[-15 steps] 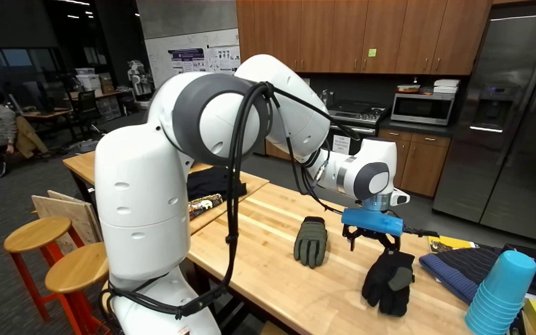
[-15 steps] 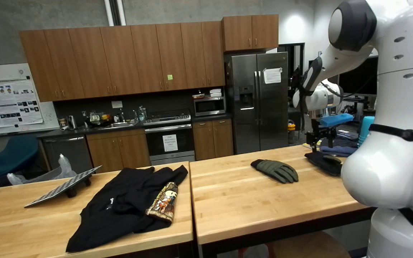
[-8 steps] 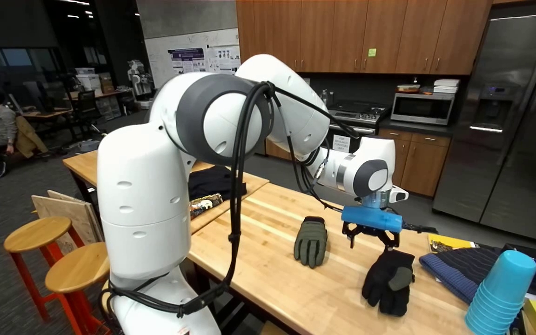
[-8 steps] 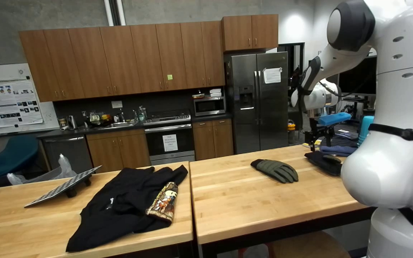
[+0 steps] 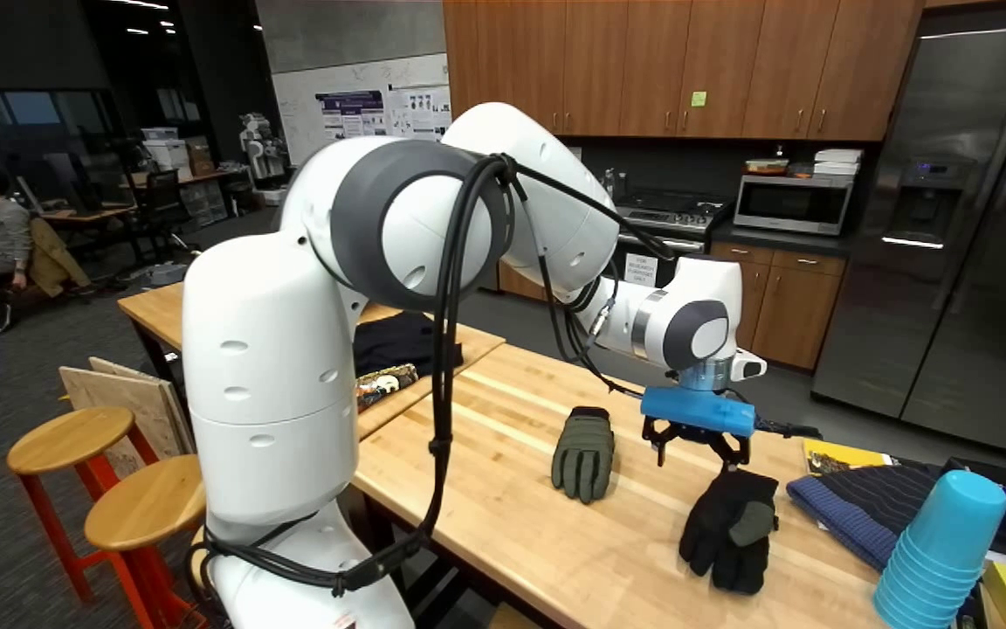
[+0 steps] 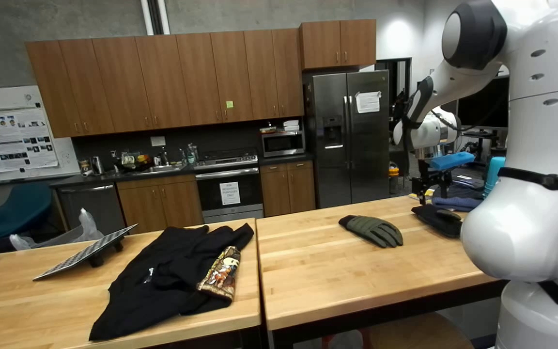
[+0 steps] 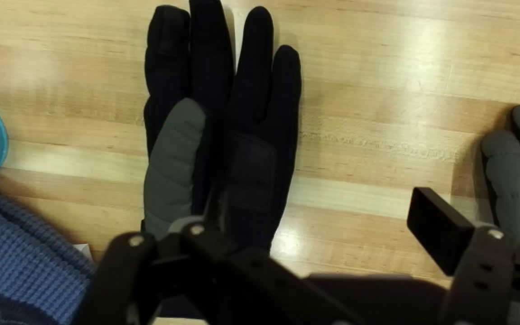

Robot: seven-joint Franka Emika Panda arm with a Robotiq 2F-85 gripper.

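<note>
My gripper [image 5: 697,461] is open, its fingers wide apart with part of a glove and bare table seen between them in the wrist view. A black glove [image 7: 251,171] with a grey-green thumb lies palm up beneath it. One finger hangs over this glove's cuff end, clear of the fabric. The other finger [image 7: 440,230] is over the wood between the gloves. An olive glove [image 5: 584,459] lies back up on the same table, partly seen at the wrist view's right edge. Both gloves, the black glove [image 6: 436,220] and the olive glove [image 6: 373,230], also show in an exterior view.
Beside the black glove are a navy knit hat [image 5: 861,498], a stack of blue cups [image 5: 940,542] and a yellow book [image 5: 844,456]. On the adjoining table [image 6: 7,300] lie a black garment [image 6: 177,276], a patterned pouch [image 6: 223,271] and a tilted board [image 6: 85,252].
Between one second and half a second ago, the gripper shifted a little to one side. Since then it has stayed still; the gloves have not moved.
</note>
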